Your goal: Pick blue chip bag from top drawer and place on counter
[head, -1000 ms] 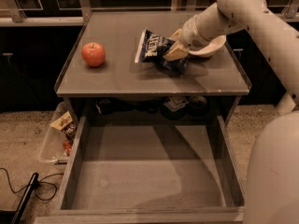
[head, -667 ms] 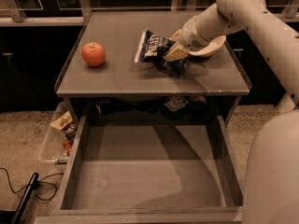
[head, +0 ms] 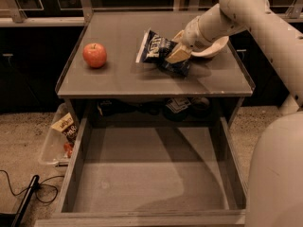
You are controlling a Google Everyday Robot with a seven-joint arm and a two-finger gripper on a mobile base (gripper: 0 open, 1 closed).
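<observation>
Change since earlier frame: almost none; the gripper and the bag sit where they were a second ago, and the apple and drawer are likewise unmoved.
Task object: crinkly dark navy-blue chip bag [head: 156, 48] with white lettering and a white edge. It is on the flat, matte grey counter [head: 142, 82], right of centre, with its left end tipped up.
Gripper: tan-tipped parallel-jaw gripper [head: 178, 55] on a smooth white arm [head: 246, 8] reaching in from the right. It touches the bag's right part; whether it grips the bag or has let go cannot be told.
Drawer: wide, shallow grey wooden top drawer [head: 142, 183], pulled out below the counter, showing a bare flat bottom and low side walls.
Progress (judged): the bag is out of the drawer and on the counter; release and withdrawal appear to be what is left.
Handling (judged): light, soft and air-filled. The film is slick and yields under pressure, and the contents are brittle, so a hard squeeze would crush them.
Hold (judged): the flat sealed edge or a corner fold is better than the puffed middle, which would slide and buckle.
Textures: counter dull with thin raised edges; bag glossy and creased.
Neighbours: round red apple [head: 94, 55], well apart on the counter's left; shallow white bowl [head: 213, 48] just behind the gripper.
Floor: clear plastic bin [head: 49, 148] left of the drawer, holding a small tan-and-black snack packet [head: 66, 126].
</observation>
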